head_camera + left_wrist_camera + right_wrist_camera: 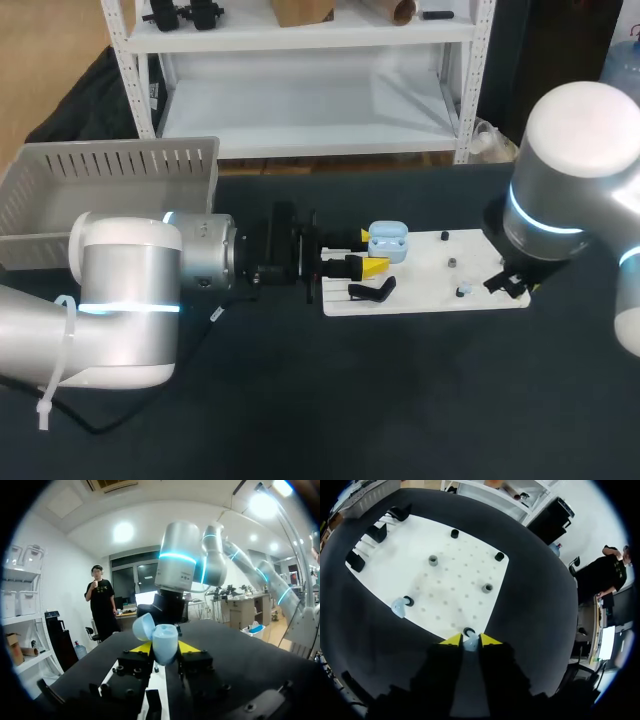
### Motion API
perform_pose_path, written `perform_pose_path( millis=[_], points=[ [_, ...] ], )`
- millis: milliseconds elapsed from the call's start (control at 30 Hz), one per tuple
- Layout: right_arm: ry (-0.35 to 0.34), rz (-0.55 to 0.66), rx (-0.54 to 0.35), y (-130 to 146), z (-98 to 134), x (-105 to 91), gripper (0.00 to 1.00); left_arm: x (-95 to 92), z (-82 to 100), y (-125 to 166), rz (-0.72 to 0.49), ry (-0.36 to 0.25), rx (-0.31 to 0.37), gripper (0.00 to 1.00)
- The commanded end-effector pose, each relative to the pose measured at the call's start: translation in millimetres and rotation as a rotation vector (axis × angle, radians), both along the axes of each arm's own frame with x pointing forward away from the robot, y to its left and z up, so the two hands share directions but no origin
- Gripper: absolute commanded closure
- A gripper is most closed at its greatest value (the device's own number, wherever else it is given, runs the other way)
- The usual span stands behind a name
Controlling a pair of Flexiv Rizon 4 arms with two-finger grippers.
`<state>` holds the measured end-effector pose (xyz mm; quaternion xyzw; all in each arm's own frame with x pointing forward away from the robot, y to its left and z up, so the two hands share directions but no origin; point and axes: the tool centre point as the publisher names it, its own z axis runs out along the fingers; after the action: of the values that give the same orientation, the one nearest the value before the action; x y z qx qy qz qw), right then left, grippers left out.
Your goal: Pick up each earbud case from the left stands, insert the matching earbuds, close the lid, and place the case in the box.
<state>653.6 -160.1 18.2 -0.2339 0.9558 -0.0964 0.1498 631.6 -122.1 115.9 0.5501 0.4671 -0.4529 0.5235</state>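
Note:
A light blue earbud case (387, 241) with its lid (142, 626) standing open is held over the left end of the white board (430, 282). My left gripper (165, 647) is shut on the case (165, 644), one yellow tip on either side. My right gripper (470, 640) is down at the board's (455, 585) right edge, its yellow tips pressed on either side of a small pale blue earbud (470, 644) by a black peg. A second pale earbud (398, 607) lies beside another black peg; it also shows in the head view (462, 291).
Grey pegs (433, 560) and black pegs (499, 556) stud the board. Black stands (376, 532) line its far end, near the left gripper. A grey slatted bin (110, 175) sits at the table's back left. Dark tabletop surrounds the board.

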Motion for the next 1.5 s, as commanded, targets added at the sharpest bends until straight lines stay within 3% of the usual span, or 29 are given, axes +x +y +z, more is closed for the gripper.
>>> perform_pose_path(
  millis=[33, 333, 500, 700, 867, 1033, 1233, 1500],
  points=[
    [-0.022, -0.003, -0.013, 0, 7, -6.4, 1.0, 0.0, -0.5, 0, 0.001, -0.001, -0.001, 1.0],
    [-0.055, -0.009, -0.026, 1, 49, -20.2, 1.0, 0.0, -0.5, 0, 0.001, -0.001, -0.001, 1.0],
    [-0.076, -0.011, -0.037, 11, 81, -39.6, 1.0, 0.0, -0.5, 0, 0.001, -0.001, -0.001, 1.0],
    [-0.095, 0.024, -0.053, 54, 137, -73.6, 1.0, 0.0, -0.5, 0, 0.001, -0.001, -0.001, 1.0],
    [-0.072, 0.035, -0.071, 90, 165, -97.8, 1.0, 0.0, -0.5, 0, 0.001, -0.001, -0.001, 1.0],
    [-0.016, 0.004, -0.084, 119, 172, -113.8, 1.0, 0.0, -0.5, 0, 0.001, -0.001, -0.001, 1.0],
    [-0.05, -0.049, -0.084, 143, 170, -118.9, 1.0, 0.0, -0.5, 0, 0.001, -0.001, -0.001, 1.0],
    [-0.05, -0.049, -0.084, 143, 170, -118.9, 1.0, 0.0, -0.5, 0, 0.001, -0.001, -0.001, 1.0]
  ],
)
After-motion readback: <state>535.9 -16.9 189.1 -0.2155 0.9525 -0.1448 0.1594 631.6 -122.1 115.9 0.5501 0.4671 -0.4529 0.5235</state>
